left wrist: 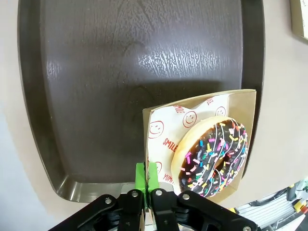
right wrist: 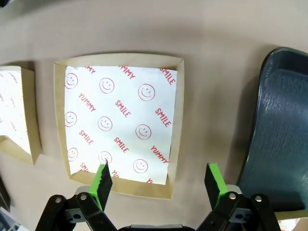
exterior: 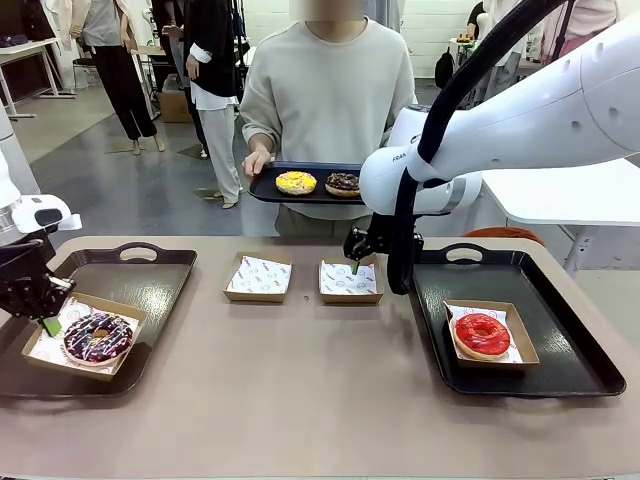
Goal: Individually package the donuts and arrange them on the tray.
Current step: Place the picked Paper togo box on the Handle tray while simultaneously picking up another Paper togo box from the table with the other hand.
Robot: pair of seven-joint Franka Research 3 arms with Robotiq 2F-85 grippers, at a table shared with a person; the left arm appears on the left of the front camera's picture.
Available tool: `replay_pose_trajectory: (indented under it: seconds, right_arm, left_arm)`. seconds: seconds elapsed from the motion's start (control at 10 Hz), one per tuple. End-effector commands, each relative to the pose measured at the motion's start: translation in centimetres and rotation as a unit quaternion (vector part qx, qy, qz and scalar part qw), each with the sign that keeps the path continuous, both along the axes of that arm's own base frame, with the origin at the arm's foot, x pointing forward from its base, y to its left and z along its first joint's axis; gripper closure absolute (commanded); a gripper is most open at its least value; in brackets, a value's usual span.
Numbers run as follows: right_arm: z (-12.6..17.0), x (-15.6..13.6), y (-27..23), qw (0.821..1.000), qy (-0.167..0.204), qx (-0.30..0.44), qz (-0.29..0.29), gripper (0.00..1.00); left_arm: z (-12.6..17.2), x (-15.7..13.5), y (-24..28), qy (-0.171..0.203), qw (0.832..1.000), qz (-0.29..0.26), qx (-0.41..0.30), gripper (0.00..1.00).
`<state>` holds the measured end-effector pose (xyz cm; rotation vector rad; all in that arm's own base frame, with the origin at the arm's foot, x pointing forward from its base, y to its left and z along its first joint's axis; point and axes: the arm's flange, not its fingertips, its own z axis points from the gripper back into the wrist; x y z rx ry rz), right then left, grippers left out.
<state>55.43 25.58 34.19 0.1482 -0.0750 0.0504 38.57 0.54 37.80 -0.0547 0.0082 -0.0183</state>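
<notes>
On the left tray point(exterior: 150, 280) a dark-iced donut point(exterior: 97, 337) with coloured sprinkles lies in a cardboard box point(exterior: 128, 312). My left gripper point(exterior: 45, 322) is shut on that box's left edge. In the left wrist view the green fingertips point(left wrist: 140, 175) pinch the box point(left wrist: 202, 103) rim beside the donut point(left wrist: 211, 156). My right gripper point(exterior: 355, 262) hovers open over an empty paper-lined box point(exterior: 350, 280); this box point(right wrist: 120, 122) lies just beyond the open right gripper point(right wrist: 159, 177). A red donut point(exterior: 483, 334) sits boxed on the right tray point(exterior: 560, 300). The person holds a small tray point(exterior: 270, 192) with a yellow donut point(exterior: 296, 182) and a chocolate donut point(exterior: 342, 183).
A second empty lined box point(exterior: 259, 277) lies mid-table, left of the first, and its corner point(right wrist: 14, 110) appears in the right wrist view. The right tray's rim point(right wrist: 284, 130) is close beside my right gripper. The near tabletop point(exterior: 300, 400) is bare.
</notes>
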Motion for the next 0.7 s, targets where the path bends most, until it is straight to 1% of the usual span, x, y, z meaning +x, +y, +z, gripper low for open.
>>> replay_pose_trajectory:
  seconds: [0.0, 0.6]
  right_arm:
    - [-0.91, -0.40, -0.10, 1.000, -0.009, -0.001, -0.013, 0.00]
    - [-1.54, -0.73, -0.29, 1.000, -0.005, -0.005, -0.013, 0.00]
  left_arm:
    - [-1.98, -2.54, -1.14, -0.016, 1.000, 0.014, -0.011, 0.99]
    - [-2.50, -1.75, -1.67, -0.013, 1.000, 0.019, -0.012, 0.99]
